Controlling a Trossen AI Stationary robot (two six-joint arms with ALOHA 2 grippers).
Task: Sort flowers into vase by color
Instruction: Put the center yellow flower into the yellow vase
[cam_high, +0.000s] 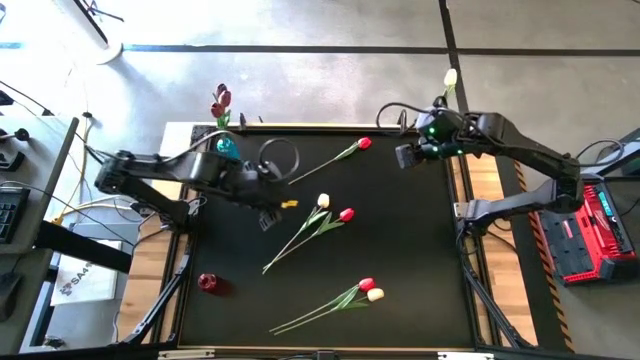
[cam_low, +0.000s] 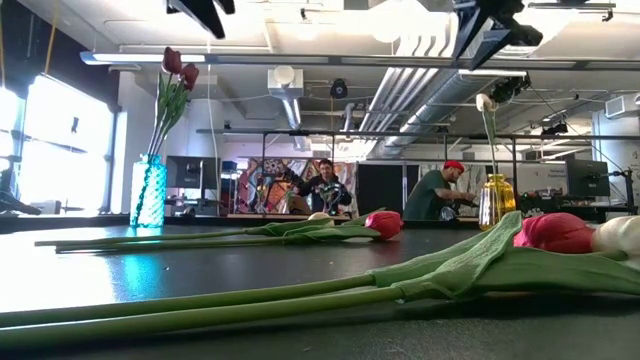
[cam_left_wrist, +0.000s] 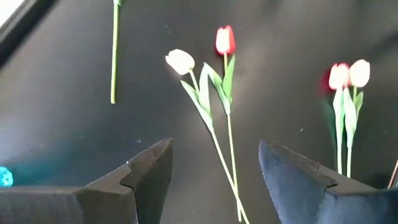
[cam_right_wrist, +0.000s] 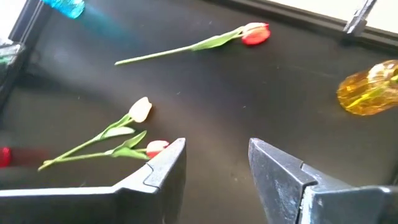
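5 slender-stemmed oval-headed tulips (cam_high: 322, 221) lying on matte black table (cam_high: 420, 280).

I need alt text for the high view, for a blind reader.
Five tulips lie on a black table: one red, two red-and-cream pairs. The left gripper hovers open over the table, the right gripper open near the far right corner.

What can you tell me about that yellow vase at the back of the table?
The yellow vase looks like clear amber glass, round-bellied with a narrow neck. It stands upright at the far right corner of the black table, just beyond the right gripper. One cream-white tulip rises from it on a thin green stem. Nothing else touches it.
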